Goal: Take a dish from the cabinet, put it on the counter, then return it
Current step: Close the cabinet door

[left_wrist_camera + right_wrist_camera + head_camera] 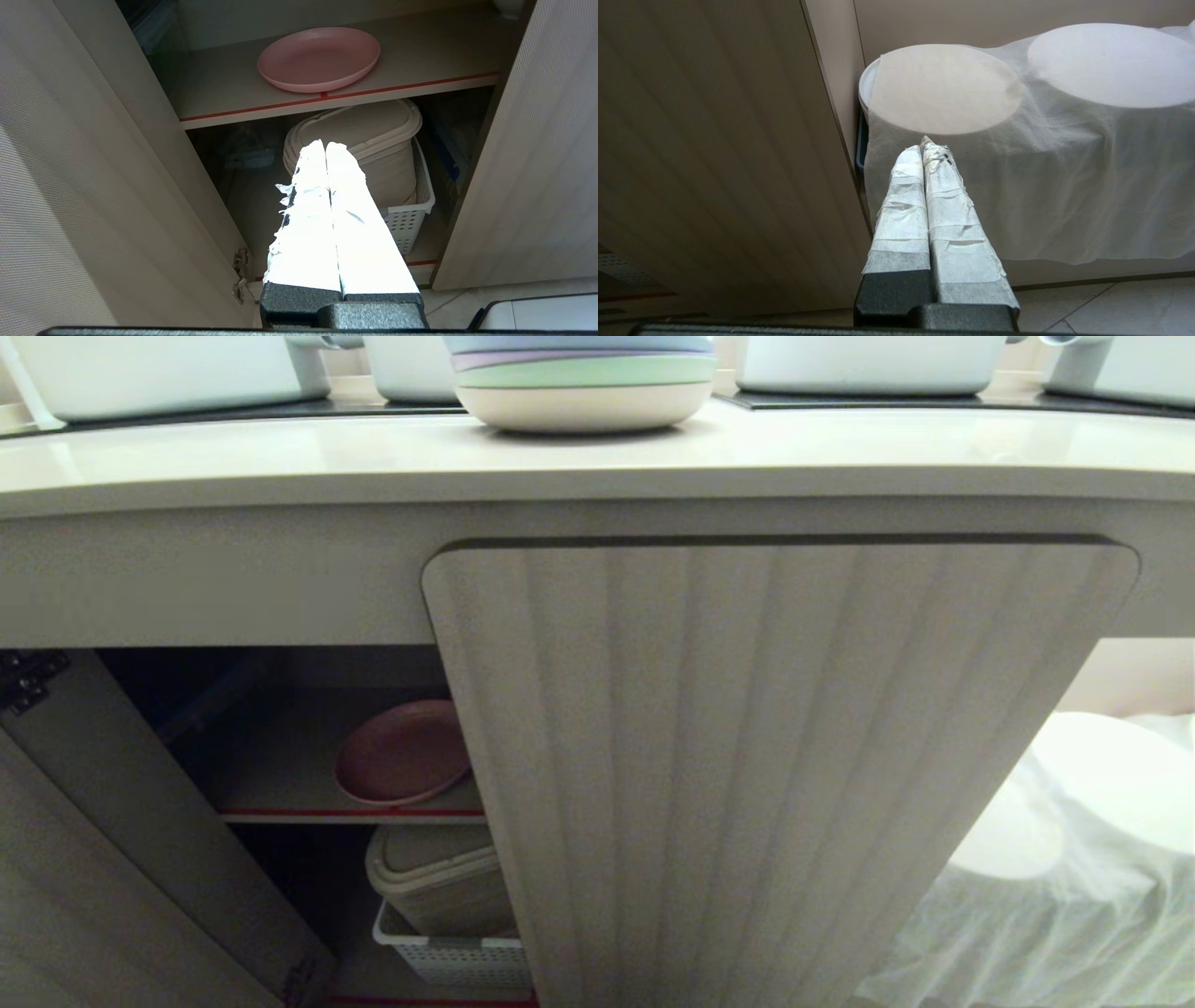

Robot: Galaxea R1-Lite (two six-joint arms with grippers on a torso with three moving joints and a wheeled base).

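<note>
A: The left gripper is seen pressed fully together, nothing held, pointed into the open cabinet from outside it, well short of the shelf.

B: And the right gripper?

A: Closed and empty too, parked in front of white cloth draped over two round discs, beside the half-open right door.

B: Where is the plate found?

A: Flat on the grey shelf, close to its red front edge, alone. Below it a lidded beige tub is stood in a white basket.

B: How should the pickup be done?

A: Probably the fingers would be opened first, then brought in level with the shelf so the near rim is pinched. The right door should be kept clear of, since the gap is narrow.

B: And the counter?

A: A stack of plates is set at its middle, with white pots behind on black panels. Bare room is seen to either side of the stack.
</note>
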